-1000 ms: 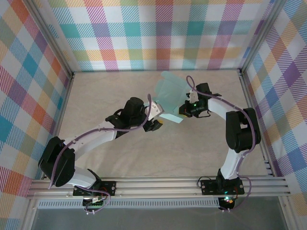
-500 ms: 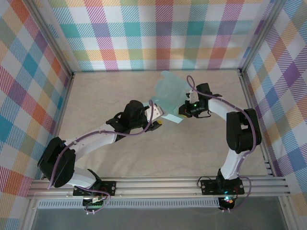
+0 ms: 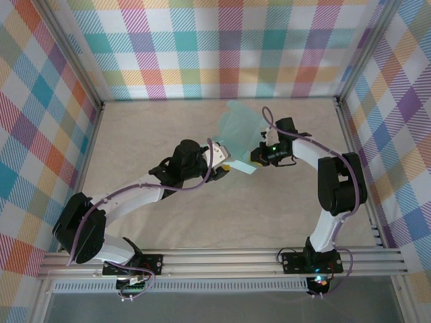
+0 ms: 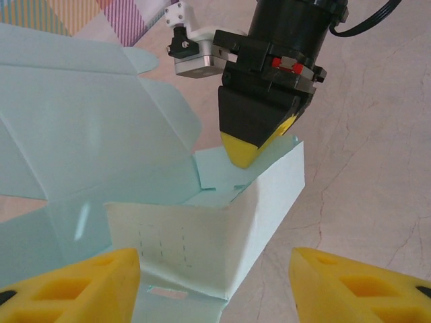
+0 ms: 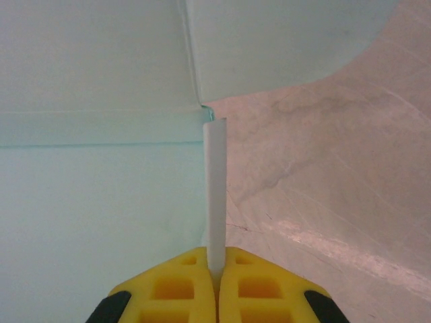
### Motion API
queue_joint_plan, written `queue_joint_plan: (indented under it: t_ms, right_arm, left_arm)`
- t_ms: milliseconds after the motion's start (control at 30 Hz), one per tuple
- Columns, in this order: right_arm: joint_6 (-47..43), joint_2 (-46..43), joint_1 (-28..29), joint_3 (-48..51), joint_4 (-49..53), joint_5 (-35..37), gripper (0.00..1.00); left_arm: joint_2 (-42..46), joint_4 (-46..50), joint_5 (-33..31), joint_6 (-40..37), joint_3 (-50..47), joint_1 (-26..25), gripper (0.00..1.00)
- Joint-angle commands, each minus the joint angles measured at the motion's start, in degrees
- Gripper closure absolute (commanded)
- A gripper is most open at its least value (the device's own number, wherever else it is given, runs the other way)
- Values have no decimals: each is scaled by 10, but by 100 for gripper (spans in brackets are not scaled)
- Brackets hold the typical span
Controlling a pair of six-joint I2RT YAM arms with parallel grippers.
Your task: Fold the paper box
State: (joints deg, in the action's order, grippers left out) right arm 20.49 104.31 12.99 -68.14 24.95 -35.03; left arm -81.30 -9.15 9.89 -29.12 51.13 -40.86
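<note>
On the table [image 3: 168,215], toward its far middle, the paper box [image 3: 240,128] lies half-formed. The right gripper [image 5: 217,261] is pinched tight on one upright wall, seemingly to steady it, while the left gripper [image 4: 215,266] hovers with jaws spread wide before the near corner

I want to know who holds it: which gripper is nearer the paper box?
Right. The right gripper is shut on a thin card edge of the paper box; the left gripper is open, its fingers either side of a folded corner, not visibly touching.
</note>
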Motion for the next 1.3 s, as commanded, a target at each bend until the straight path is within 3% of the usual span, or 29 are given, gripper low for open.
queue_joint_plan:
  t_ms: [0,200,233,367,400,533,633,800,900,1000,1067,1200,1267]
  right_arm:
    - [-10,-22,7,-1,-2,-25,100]
    - [-11,-18,13,0,-1,-28,100]
    - [-11,-18,13,0,-1,-29,100]
    - [-12,-17,13,-2,2,-25,100]
    - [-13,-17,13,-2,2,-25,100]
    - [-13,-15,13,-2,2,-24,100]
    - [-13,-14,13,-1,2,-24,100]
    - [-15,-16,13,-2,5,-24,100]
    - [-15,-17,13,-1,6,-22,100]
    - [-13,-17,14,-1,4,-22,100]
    - [-13,-16,14,-1,4,-24,100]
    - [-12,-17,13,0,3,-24,100]
    - [-12,-18,13,0,2,-23,100]
  left_arm:
    - [-10,-21,0,13,11,-6,41]
    - [-27,-14,5,17,26,-6,45]
    - [-29,-10,8,17,27,-6,52]
    - [-30,5,13,20,32,-6,55]
    - [-30,7,16,20,32,-5,64]
    - [-30,21,21,19,36,-6,74]
    - [-29,29,31,17,38,-6,76]
    - [-29,37,36,13,39,-5,88]
    - [-29,38,32,12,38,-6,88]
    - [-27,35,26,13,37,-5,74]
    - [-28,36,28,14,36,-6,73]
    - [-29,37,33,15,39,-6,75]
    - [-30,38,34,16,39,-6,87]
